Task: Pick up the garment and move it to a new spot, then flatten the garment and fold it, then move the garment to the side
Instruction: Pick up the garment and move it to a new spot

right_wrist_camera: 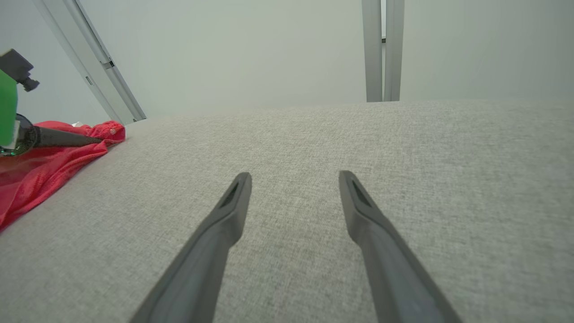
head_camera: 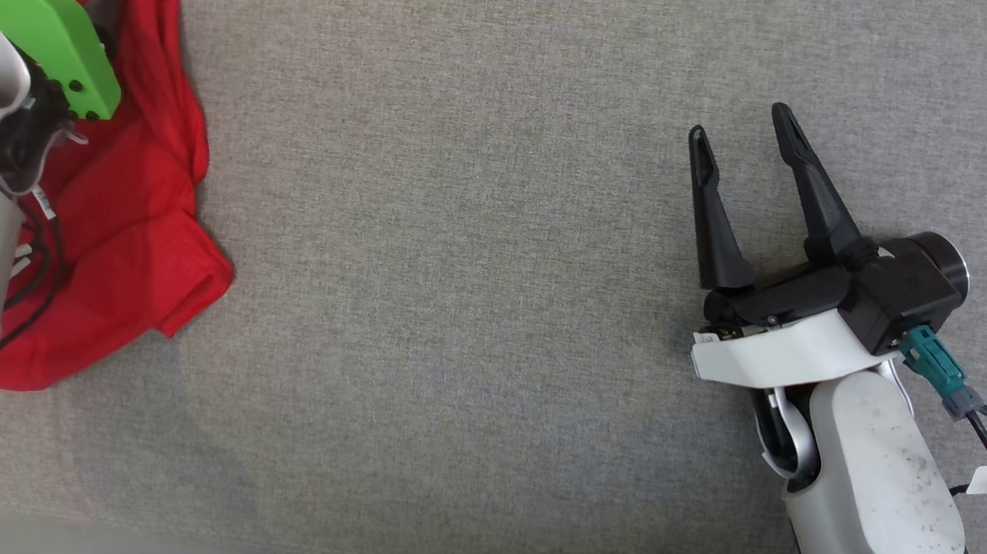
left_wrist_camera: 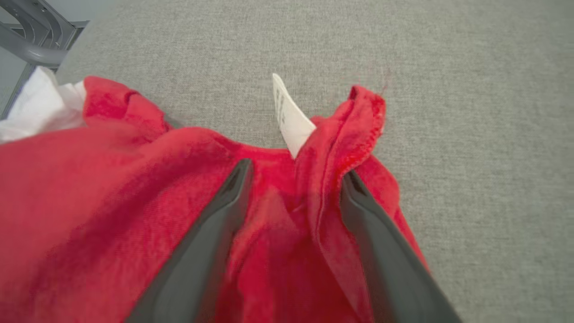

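Nearest, toward the near right of the grey cloth-covered bench (head_camera: 479,225), the right hand (head_camera: 739,122) sits low over bare cloth. Its two dark fingers are spread wide with nothing between them. A teal connector (head_camera: 934,360) plugs into the wrist behind it. This hand is well apart from the garment.

Farther out, the red garment (head_camera: 136,229) lies crumpled along the bench's left edge. One sleeve-like flap sticks out toward the middle of the bench, and the rest bunches up toward the far left corner.

The left hand (left_wrist_camera: 297,167) is down on the far part of the garment, beneath a green plate (head_camera: 46,27) on its wrist. Its fingers stand wide apart, one on each side of a raised fold of red cloth. That fold sits loose in the gap and is not pinched. A white label (left_wrist_camera: 291,121) stands up from the hem just past the fingertips.

Beyond the garment, at the bench's far left edge, some white cloth (left_wrist_camera: 31,107) shows beside a grey metal frame (left_wrist_camera: 31,40).
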